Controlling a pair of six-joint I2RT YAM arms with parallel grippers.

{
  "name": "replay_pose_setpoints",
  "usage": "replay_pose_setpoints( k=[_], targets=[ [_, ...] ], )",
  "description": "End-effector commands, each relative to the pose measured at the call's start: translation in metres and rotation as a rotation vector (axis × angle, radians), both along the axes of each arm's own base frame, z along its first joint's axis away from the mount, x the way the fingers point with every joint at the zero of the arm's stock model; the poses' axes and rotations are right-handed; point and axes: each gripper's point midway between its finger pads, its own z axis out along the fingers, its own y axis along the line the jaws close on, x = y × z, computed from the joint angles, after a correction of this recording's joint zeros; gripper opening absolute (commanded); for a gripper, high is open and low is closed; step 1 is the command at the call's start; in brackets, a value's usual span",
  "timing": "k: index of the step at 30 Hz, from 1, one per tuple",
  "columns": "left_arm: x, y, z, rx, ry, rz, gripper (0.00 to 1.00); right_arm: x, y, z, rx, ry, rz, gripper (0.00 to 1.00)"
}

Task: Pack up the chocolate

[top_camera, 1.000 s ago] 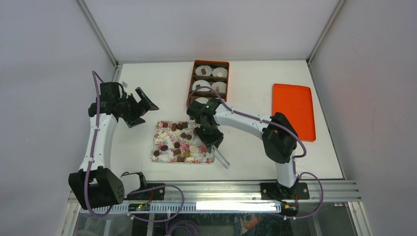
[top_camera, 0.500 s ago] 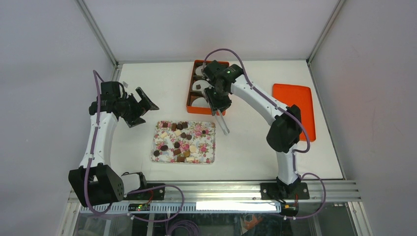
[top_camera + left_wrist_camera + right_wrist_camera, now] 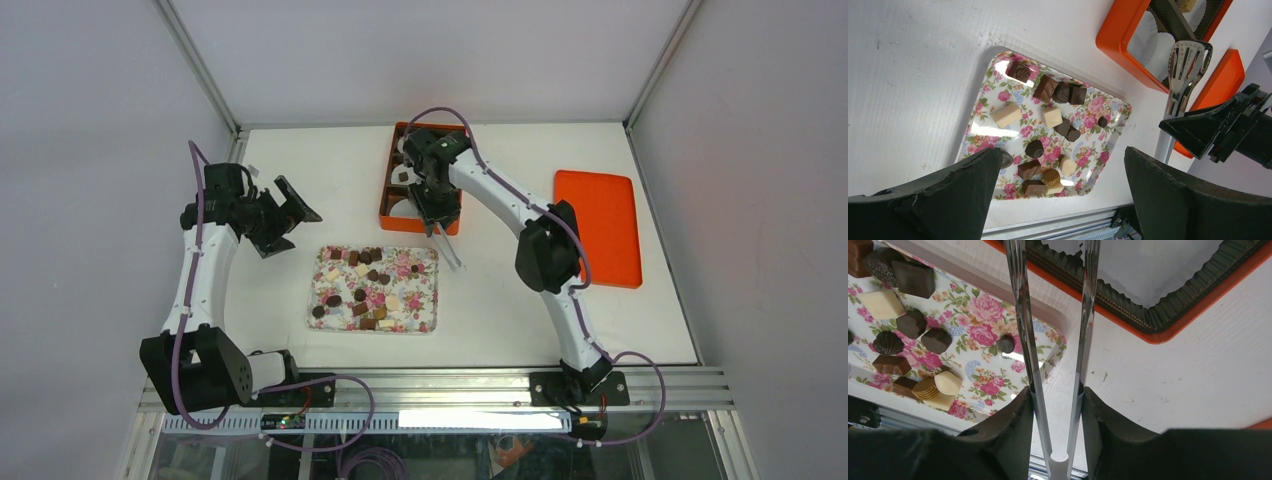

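The right pincer point(image 3: 1057, 395) is clamped on slim silver metal tongs point(image 3: 1020, 315); whether their tips carry anything cannot be told. Brown and cream chocolate point(image 3: 910, 322) lies on the floral tray point(image 3: 998, 375) to its left. Release low inside the orange rectangular box point(image 3: 1120, 30) ahead, clearing its rim; the white tabletop point(image 3: 1173, 390) gives room rightward. The left pincer point(image 3: 1060, 155) gapes, empty.

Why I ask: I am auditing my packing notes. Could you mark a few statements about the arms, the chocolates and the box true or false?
1. The right pincer grips the tongs. True.
2. The left pincer is closed on a chocolate. False: it is open and holds nothing.
3. The chocolates lie on a flowered tray. True.
4. The orange lid sits on the box. False: it lies on the table to the right, apart from the box.
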Motion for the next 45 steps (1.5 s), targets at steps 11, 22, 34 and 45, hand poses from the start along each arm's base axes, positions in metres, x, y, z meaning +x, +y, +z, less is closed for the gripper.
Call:
replay_pose_setpoints(
  k=[11,22,34,45],
  targets=[
    [0.007,0.003,0.018,0.002,-0.073,-0.001,0.99,0.005,0.016,0.002,0.055,0.005,0.024,0.16],
    [0.007,0.004,0.017,0.001,-0.071,0.002,0.99,-0.004,0.015,-0.001,0.057,0.034,0.032,0.22],
    [0.006,0.004,0.015,0.0,-0.068,0.0,0.99,-0.008,0.014,-0.002,0.048,0.037,0.033,0.3],
    [0.003,0.004,0.017,-0.003,-0.076,0.003,0.99,-0.006,0.017,-0.001,0.054,0.028,0.034,0.36]
  ],
)
